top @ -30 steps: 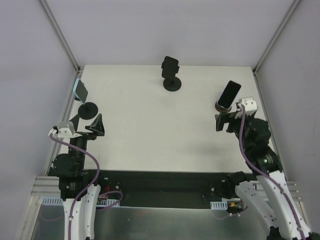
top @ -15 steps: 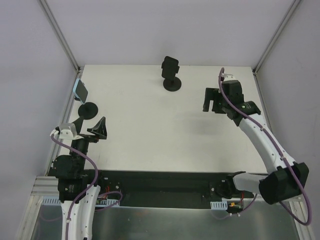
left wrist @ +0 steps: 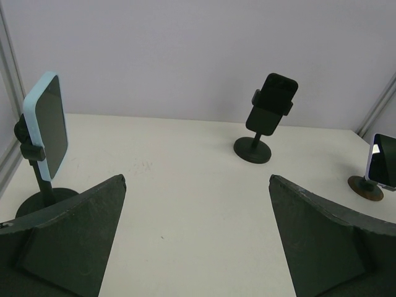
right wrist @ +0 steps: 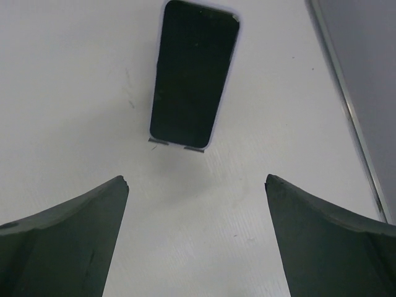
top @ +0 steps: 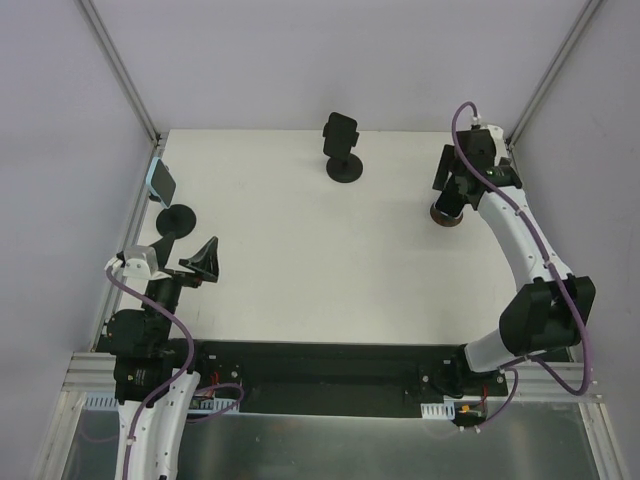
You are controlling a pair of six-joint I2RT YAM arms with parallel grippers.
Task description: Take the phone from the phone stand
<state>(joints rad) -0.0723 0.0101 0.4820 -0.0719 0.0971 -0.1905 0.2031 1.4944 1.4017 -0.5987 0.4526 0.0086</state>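
Landmark: centre stand (top: 344,168), black, carrying a black phone (top: 340,133), at the far edge of the table (top: 300,270).

Left of the centre stand and nearer the bases: left gripper (top: 203,262), jaws apart, holding nothing. Just beyond it, far left of the centre stand: blue-cased phone (top: 160,181) on a black-based stand (top: 176,220).

Right of the centre stand, slightly nearer: pale-cased phone (right wrist: 195,74) leaning on a brown-based stand (top: 445,214), with 2 small clips under its lower edge. Right gripper (top: 455,180) hovers directly over it, jaws wide apart, no contact.

Judgement: 3 phones are mounted, and the pale-cased one looks like the target. It has not been lifted yet.

Risks:
1. Off-centre descent: 1 finger lands on the screen and tips the small stand.
2. Phone catches in the clips, so the stand comes up with it. The left gripper is too far away to brace the base.
3. The case is thin and smooth. A shallow pinch could let it slip out and drop.
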